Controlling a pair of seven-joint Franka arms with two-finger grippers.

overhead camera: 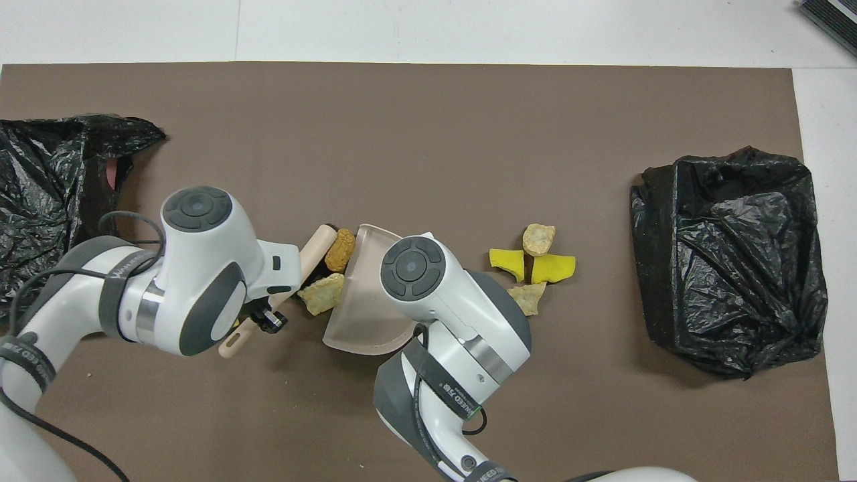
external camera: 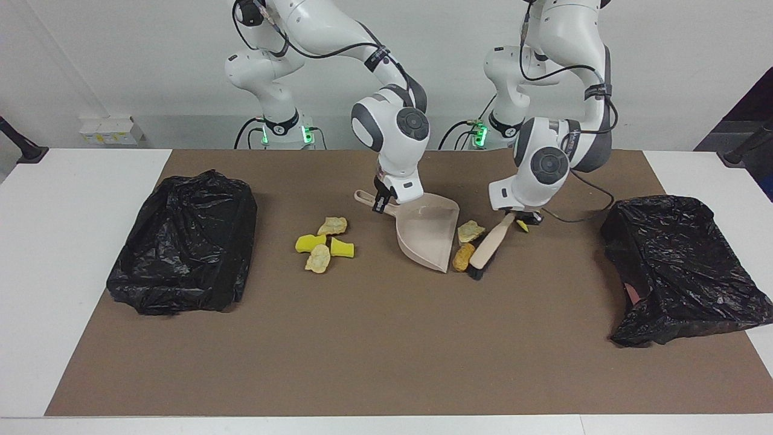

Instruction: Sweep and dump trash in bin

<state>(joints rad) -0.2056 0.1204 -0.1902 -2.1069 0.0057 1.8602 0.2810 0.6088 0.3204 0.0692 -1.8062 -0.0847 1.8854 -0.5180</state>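
Left pincer (external camera: 524,219) pinching brush (external camera: 487,246) handle; right pincer (external camera: 381,203) pinching dustpan (external camera: 430,237) handle. Orange-brown lump (external camera: 463,257), long axis along dustpan mouth, touching it; beige lump (external camera: 470,231) beside. Four chunks (external camera: 323,243) near dustpan handle. Wrist band lettering partly readable.

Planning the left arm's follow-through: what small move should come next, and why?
Probably a short further push of the brush toward the dustpan. The left gripper holds the brush against the orange-brown lump and a beige lump, both still outside the mouth of the dustpan that the right gripper holds.
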